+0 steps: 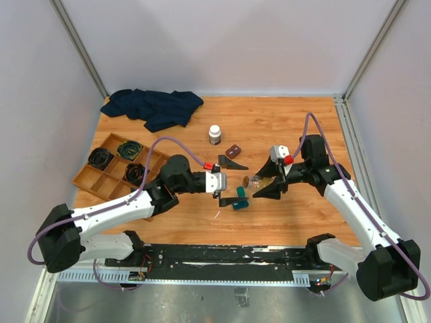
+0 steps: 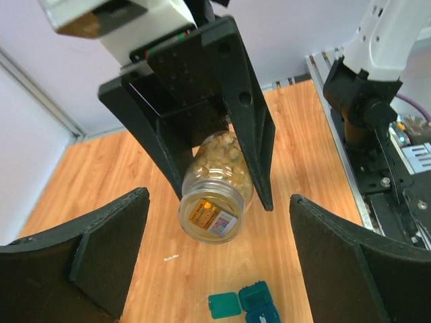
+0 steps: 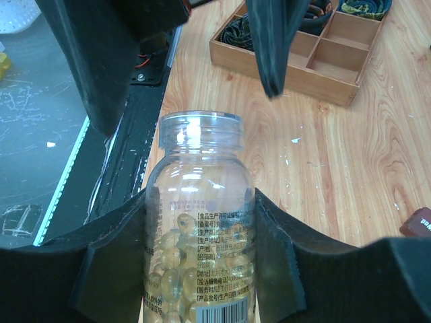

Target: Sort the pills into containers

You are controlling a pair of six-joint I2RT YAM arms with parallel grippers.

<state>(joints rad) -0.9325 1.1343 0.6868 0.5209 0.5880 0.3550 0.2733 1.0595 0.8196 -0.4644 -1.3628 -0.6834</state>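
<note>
While the right gripper (image 1: 268, 185) clamps the clear plastic capsule bottle (image 3: 199, 222) near level, mouth toward the wide-open, empty left gripper (image 1: 232, 182), the small teal hinged plastic case (image 2: 246, 303) lies open just below that mouth.

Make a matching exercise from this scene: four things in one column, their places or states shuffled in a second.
1. clear pill bottle
2. teal case
3. white bottle
4. dark blue cloth

A. crumpled at the far left of the table
B. lying open on the table
C. held in the right end effector
D. standing upright on the table

Pairs: 1-C, 2-B, 3-D, 4-A.
</note>
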